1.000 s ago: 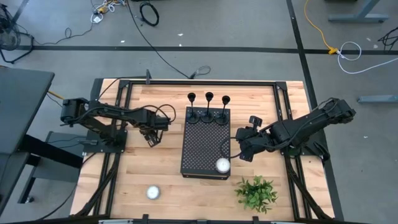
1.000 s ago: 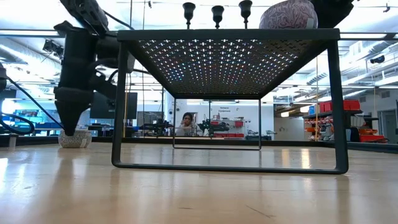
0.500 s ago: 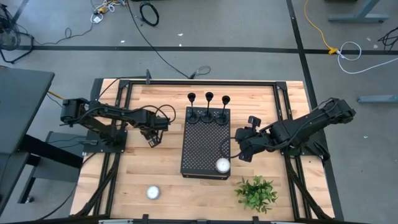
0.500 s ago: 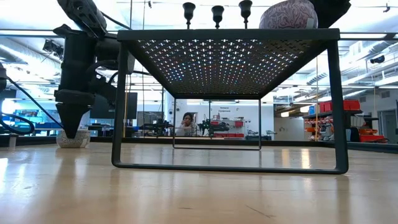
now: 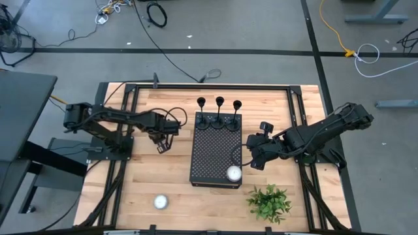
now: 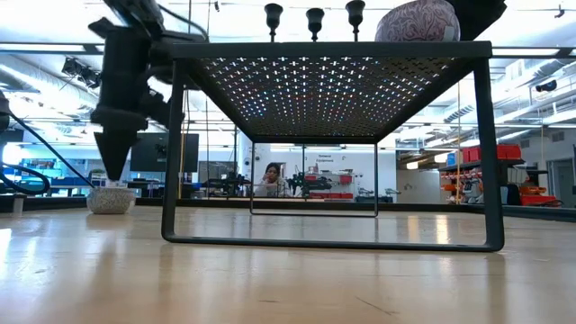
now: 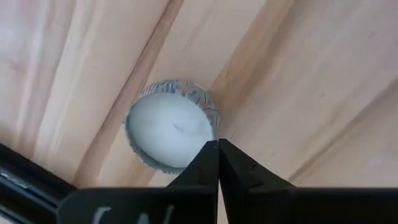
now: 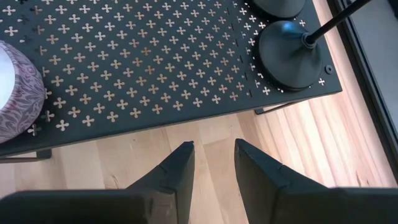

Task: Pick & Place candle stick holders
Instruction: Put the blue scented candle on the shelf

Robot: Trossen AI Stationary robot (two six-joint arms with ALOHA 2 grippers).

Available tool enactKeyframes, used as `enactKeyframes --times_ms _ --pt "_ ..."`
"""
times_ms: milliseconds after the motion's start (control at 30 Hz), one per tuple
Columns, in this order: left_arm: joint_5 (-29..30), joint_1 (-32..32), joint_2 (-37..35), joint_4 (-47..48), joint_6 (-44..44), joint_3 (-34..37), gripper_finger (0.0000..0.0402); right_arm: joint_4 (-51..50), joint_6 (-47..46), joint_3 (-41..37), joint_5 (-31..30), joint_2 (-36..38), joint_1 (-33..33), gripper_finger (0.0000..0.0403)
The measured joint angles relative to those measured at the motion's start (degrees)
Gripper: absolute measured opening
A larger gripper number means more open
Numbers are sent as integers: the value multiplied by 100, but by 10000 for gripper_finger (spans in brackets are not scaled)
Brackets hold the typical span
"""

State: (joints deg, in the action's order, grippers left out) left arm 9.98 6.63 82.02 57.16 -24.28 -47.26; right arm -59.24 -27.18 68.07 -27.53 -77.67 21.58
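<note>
Three black candle stick holders (image 5: 219,112) stand upright on their round bases on the far end of the black perforated box (image 5: 215,153). Their cups show in the low view (image 6: 315,16), and two bases in the right wrist view (image 8: 287,42). My left gripper (image 5: 162,147) is left of the box, shut and pointing down. It is just above a white tealight candle (image 7: 171,130) that rests on the table (image 6: 111,200). My right gripper (image 8: 214,152) hovers open off the box's right side, with nothing between its fingers.
A patterned candle (image 5: 234,173) sits on the box's near right corner. Another tealight (image 5: 160,202) lies near the table's front edge. A small green plant (image 5: 269,202) stands at the front right. Black frame rails (image 5: 209,85) run around the wooden table.
My left gripper has risen from table height beside the tealight to just above it. The tealight stays on the table.
</note>
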Motion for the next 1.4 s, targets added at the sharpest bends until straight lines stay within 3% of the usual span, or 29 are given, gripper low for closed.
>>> enactKeyframes --times_ms 300,733,967,1067,1400 --pt "-1 0 2 307 -25 -381 8 2 -44 0 1 0 0 114" --pt "-192 0 9 391 -1416 -381 122 2 -39 0 0 0 0 114" --pt "-300 0 9 485 -1844 -381 158 2 -39 2 7 0 0 114" --pt "-319 0 9 486 -2061 -381 165 2 -39 2 9 0 0 114" --pt "-219 39 11 290 -1589 -11 153 4 -44 4 11 0 0 114"
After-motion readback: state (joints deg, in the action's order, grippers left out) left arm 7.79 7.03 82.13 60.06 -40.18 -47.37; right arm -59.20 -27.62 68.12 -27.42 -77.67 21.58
